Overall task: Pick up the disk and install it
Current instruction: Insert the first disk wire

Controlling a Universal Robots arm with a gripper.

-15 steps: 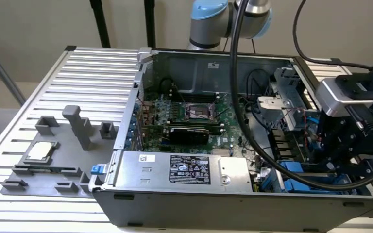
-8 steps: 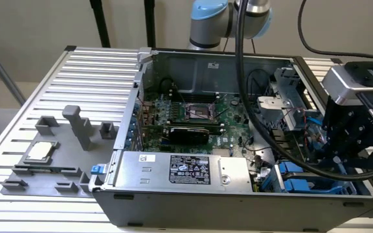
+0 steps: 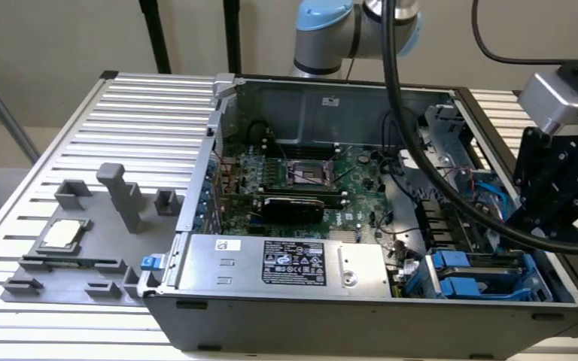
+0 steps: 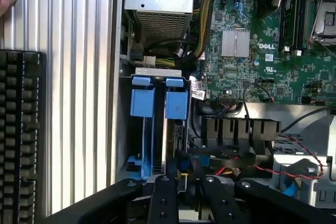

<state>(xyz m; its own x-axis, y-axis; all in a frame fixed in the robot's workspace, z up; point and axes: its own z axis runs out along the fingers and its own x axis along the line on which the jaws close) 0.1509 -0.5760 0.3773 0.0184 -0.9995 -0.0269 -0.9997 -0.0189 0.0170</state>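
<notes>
One disk [image 4: 175, 103] seated in its bay, jaws just above, apart

An open computer case [image 3: 369, 316] sits on a slatted metal tabletop [image 3: 138, 113]. Inside lie a green motherboard [image 3: 309, 188] and, nearer the front, a silver power supply box [image 3: 279, 263] with a black label. On the exterior view's left stands a grey fixture tray [image 3: 78, 263] carrying a small square silver chip [image 3: 61, 235]. A black keyboard [image 4: 18, 135] lies beside the case.

"DELL" in white on green motherboard [image 4: 262, 51]
</notes>
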